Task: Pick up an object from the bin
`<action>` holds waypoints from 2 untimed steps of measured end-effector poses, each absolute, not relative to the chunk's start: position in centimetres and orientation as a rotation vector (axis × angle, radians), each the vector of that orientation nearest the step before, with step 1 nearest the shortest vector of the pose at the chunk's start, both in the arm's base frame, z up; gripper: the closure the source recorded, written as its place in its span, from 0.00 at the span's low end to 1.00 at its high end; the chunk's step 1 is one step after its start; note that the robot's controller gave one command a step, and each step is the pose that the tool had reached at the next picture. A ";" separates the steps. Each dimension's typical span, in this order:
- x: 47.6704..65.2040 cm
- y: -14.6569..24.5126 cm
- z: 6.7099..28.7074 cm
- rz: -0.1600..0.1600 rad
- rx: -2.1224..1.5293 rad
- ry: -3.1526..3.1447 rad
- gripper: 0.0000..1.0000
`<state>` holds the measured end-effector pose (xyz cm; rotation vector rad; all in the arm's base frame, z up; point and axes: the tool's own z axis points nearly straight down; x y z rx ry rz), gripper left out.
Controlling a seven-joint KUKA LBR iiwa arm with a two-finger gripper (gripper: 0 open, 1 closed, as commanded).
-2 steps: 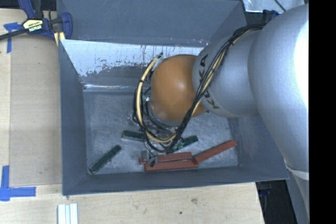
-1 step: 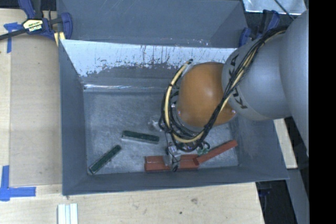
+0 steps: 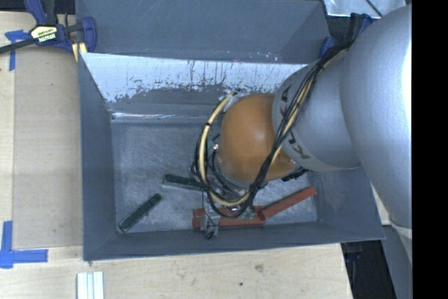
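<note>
Four loose things lie on the floor of the grey metal bin (image 3: 98, 171), all in its near half. The hand (image 3: 208, 224) is low by the middle of the near wall, under the arm's rounded orange cover (image 3: 245, 136) and loops of yellow and black cable (image 3: 205, 140); I cannot tell how far open it is or whether it has hold of anything. Closest to it are two flat red-orange bars (image 3: 287, 203), one nearly level under the hand and one whose long axis climbs from the hand's right side up towards the right wall. A short dark green flat bar (image 3: 140, 212) lies well to the left, tilted the same way, with open floor around it. A thin black stick (image 3: 180, 181) lies nearly level just left of the cables. Dark lettering on the silver arm casing (image 3: 350, 101) is crossed by cables and cannot be read whole. The floor's far half is bare.
</note>
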<state>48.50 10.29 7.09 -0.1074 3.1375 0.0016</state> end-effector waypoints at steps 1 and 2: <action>48.6 10.2 7.3 0.002 -0.105 3.137 1.00; 48.7 8.0 7.4 0.008 -0.059 3.135 1.00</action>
